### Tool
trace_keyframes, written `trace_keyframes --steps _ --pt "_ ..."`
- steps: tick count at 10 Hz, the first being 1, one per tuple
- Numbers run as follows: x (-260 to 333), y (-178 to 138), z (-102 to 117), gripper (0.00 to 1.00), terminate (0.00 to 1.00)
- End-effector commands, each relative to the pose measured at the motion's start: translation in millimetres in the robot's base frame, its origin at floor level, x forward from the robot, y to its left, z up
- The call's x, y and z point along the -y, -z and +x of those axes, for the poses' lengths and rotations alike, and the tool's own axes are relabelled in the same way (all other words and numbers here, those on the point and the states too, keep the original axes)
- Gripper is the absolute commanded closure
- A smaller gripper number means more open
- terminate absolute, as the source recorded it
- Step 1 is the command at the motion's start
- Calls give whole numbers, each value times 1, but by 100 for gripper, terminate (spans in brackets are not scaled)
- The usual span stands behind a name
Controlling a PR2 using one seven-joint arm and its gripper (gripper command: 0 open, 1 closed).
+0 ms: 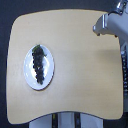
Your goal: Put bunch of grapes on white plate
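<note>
- Bunch of grapes (38,63) lies on the white plate (29,75), left-centre of the frame; long axis runs roughly top to bottom, broader end toward the top, taper toward the bottom; a bit of green stem shows at the upper end
- Plate rests flat on the tan table (80,65); bunch sits wholly inside the rim, bare white visible on every side of it
- Gripper (102,24) sits in the upper right of the frame, well apart from plate and grapes; nothing visible in its hold; the picture is too blurred to tell how far the jaws stand apart, so opening: cannot tell
- Judgement: placement looks done; grapes already rest on the plate
- Handling, judged from looks: bunch likely light; a cluster of this kind tends to be lumpy and loosely jointed, so it may sag or swing if lifted by one end; rounded, smooth-looking grapes may slip under narrow pads; whether real or imitation fruit cannot be told, so firmness unknown
- Hold point, if a regrasp were needed: across the broad upper-middle of the cluster, jaws closing on its short axis; the stem is too small to aim at here
- Risk: a glossy plate may slide on the table if nudged sideways; approach from above preferred
</note>
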Motion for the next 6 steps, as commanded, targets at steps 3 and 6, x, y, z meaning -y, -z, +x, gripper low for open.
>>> trace_keyframes --steps 3,6 --pt "-36 3 -7 0 0" --pt "-31 3 -9 0 0"
